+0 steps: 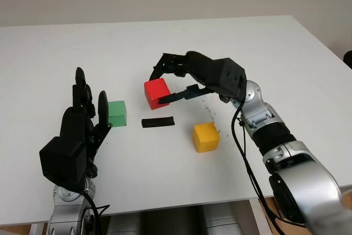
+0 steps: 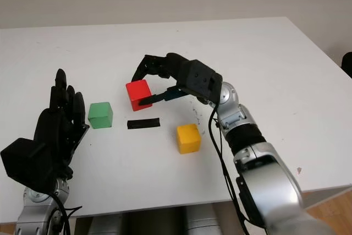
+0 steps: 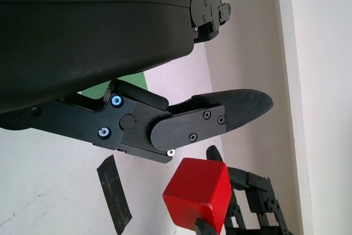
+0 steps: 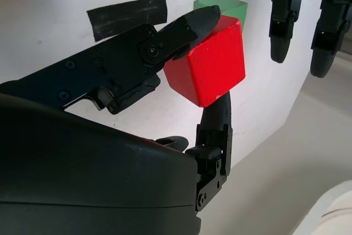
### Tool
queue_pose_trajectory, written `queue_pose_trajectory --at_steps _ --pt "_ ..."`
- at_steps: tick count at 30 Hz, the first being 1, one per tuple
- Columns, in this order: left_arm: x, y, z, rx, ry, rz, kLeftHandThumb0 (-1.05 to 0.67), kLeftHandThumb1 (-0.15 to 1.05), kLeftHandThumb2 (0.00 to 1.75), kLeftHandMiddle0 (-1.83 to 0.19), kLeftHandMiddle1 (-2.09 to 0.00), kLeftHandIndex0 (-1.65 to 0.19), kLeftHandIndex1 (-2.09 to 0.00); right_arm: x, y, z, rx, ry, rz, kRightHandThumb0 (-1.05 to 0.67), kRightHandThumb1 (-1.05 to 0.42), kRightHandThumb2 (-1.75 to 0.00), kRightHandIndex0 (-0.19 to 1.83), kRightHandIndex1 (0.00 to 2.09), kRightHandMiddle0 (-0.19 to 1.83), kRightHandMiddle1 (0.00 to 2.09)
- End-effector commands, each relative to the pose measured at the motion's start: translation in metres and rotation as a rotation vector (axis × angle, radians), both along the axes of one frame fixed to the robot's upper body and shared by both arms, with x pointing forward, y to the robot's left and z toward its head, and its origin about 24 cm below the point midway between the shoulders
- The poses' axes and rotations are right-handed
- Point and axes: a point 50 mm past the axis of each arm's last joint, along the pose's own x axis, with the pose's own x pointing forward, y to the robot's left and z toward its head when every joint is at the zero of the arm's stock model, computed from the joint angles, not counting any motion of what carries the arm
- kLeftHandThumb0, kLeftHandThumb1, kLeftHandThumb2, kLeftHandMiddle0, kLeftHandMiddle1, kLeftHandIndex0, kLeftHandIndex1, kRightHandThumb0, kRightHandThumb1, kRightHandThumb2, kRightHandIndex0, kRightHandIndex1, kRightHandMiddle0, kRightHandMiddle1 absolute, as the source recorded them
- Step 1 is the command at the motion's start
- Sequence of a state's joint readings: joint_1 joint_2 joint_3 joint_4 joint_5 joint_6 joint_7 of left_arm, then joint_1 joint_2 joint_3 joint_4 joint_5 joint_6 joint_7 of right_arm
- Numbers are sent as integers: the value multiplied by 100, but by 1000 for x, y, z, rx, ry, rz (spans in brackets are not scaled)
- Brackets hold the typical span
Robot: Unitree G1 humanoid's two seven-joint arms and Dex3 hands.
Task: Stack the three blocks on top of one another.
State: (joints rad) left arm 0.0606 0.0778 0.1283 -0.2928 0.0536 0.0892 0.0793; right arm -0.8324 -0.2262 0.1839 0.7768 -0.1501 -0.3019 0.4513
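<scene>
Right hand [image 1: 165,83] grips the red block [image 1: 156,93] mid-table [image 1: 275,53], fingers clamped on its sides. Left hand [image 1: 82,119], unclenched and empty, hovers just beside the green block [image 1: 116,113]. Nearer the front edge, the yellow block [image 1: 205,137] sits with bare table around it, black tape strip [image 1: 158,122] nearby.

A white table [image 1: 275,53] holds three blocks, one of each colour: one red block [image 1: 157,93], one green block [image 1: 116,113] and one yellow block [image 1: 205,137]. None sits on another, so there are three separate single blocks and no stack of two. One strip of black tape [image 1: 158,122] lies on the tabletop between the blocks. Two black robot hands are present: one left hand [image 1: 82,119] near the green block, holding nothing, and one right hand [image 1: 179,81] with its fingers closed around the red block.
</scene>
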Motion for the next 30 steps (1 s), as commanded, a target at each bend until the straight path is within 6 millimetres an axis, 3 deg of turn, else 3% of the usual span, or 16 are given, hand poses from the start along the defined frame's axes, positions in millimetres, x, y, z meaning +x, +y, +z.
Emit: queue_pose_trajectory --at_steps 1,9,30 --pt "-1 1 1 -3 -9 9 -69 105 64 12 -6 13 -6 -2 -1 0 38 5 -18 -55 -90 -5 33 4 47 157" --pt "-2 1 1 -7 -6 3 -68 105 63 12 -5 14 -5 -10 1 -19 46 41 -45 -54 -91 -6 32 4 44 160" --pt "-1 0 1 -8 -9 7 -67 105 64 12 -5 14 -5 -7 1 -33 2 25 -81 -52 -91 -5 30 4 44 158"
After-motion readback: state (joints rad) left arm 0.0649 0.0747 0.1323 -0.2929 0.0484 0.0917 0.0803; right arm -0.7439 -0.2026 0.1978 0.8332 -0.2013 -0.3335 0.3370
